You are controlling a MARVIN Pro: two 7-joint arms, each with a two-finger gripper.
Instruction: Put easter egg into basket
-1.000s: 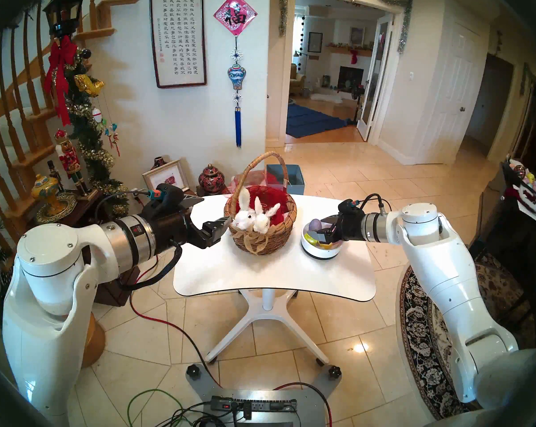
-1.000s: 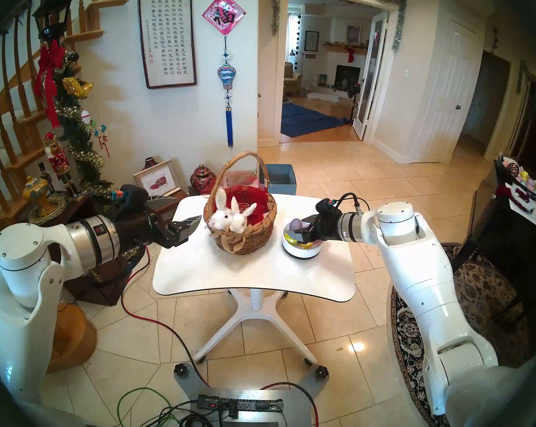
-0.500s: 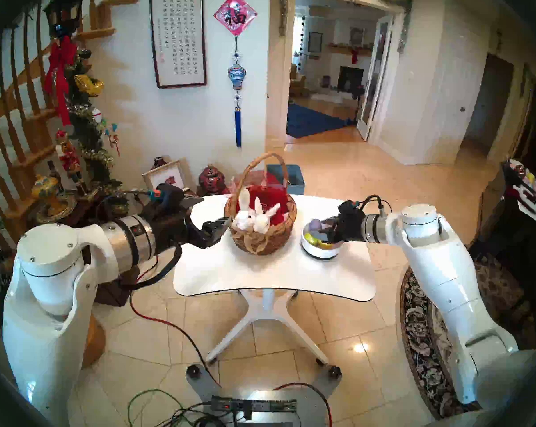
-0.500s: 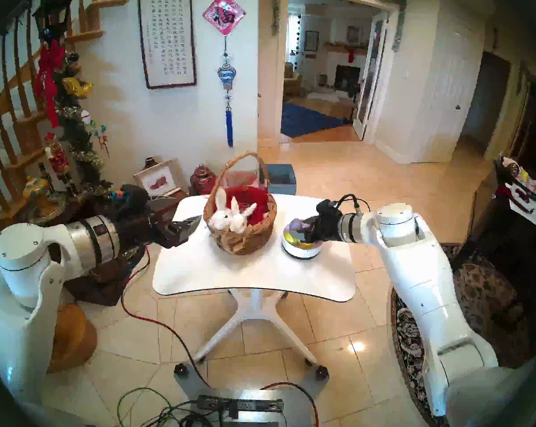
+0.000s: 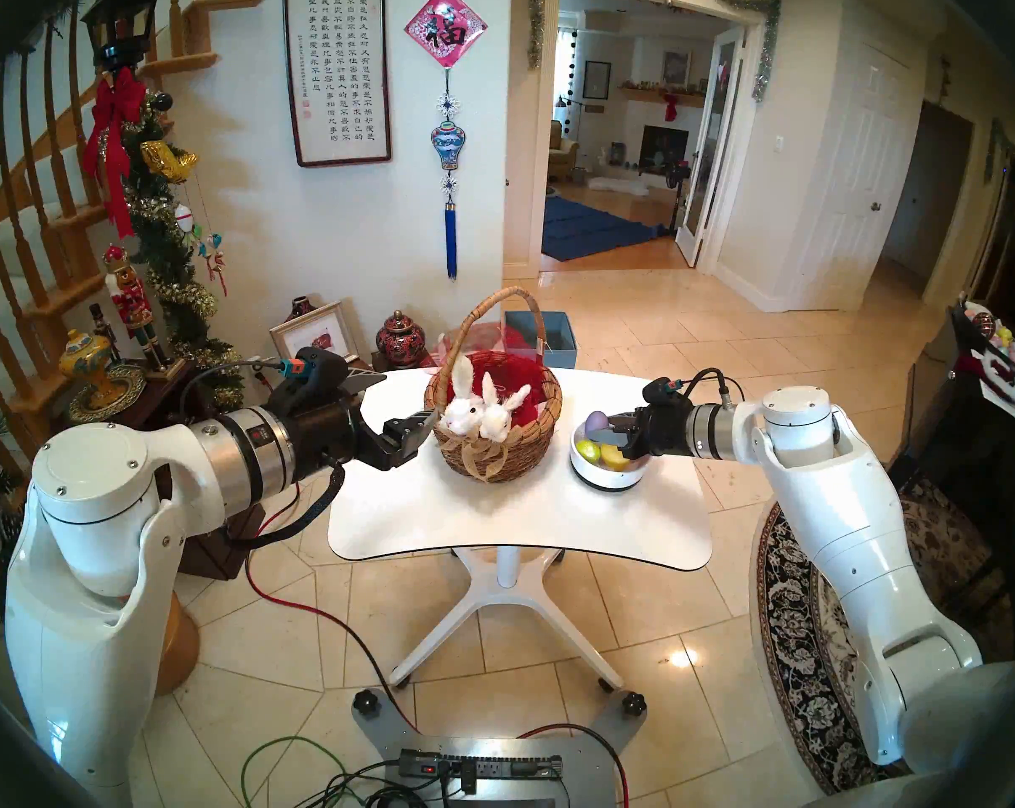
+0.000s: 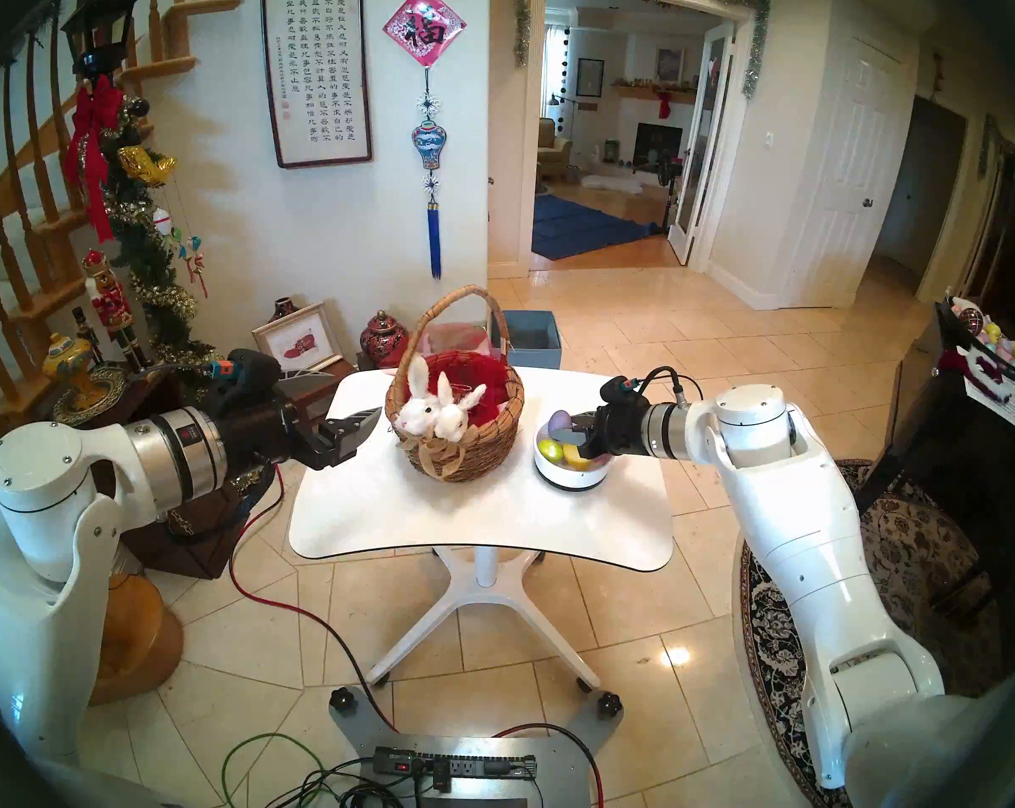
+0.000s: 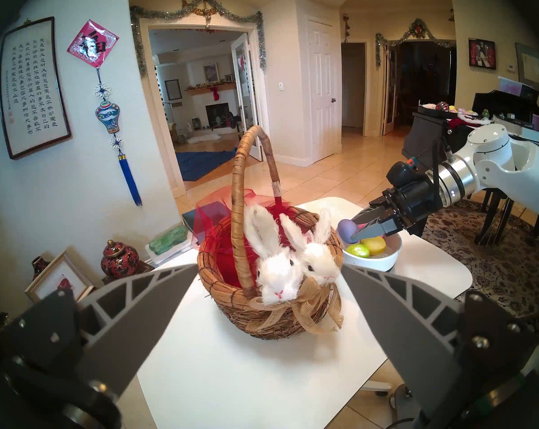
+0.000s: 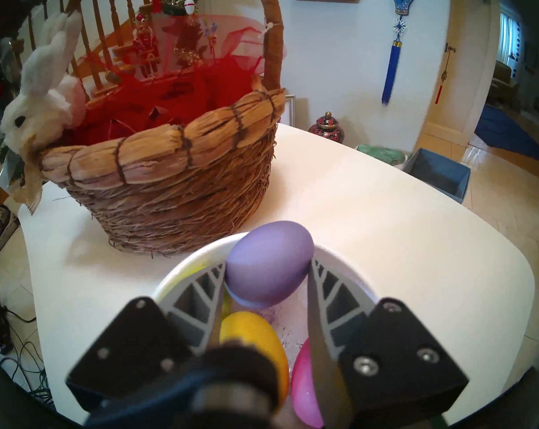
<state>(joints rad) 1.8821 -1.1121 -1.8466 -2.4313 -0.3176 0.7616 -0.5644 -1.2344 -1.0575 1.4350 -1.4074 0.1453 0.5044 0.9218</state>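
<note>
Right gripper (image 8: 266, 283) — jaws closed on the purple egg (image 8: 268, 264), pinched at its sides, poised over the white bowl (image 5: 607, 477).
Bowl, 3 o'clock on the tabletop (image 5: 517, 527): yellow egg (image 8: 252, 335), pink egg (image 8: 305, 388) and green egg (image 7: 358, 251) lie inside.
Basket (image 5: 493, 439), tabletop centre, 9 o'clock of the bowl, just beside it — no egg visible in its red lining.
Left gripper (image 5: 415, 431), 9 o'clock of the basket: jaws wide apart, empty.
Progress: grasp made; lift, carry and release remain.
</note>
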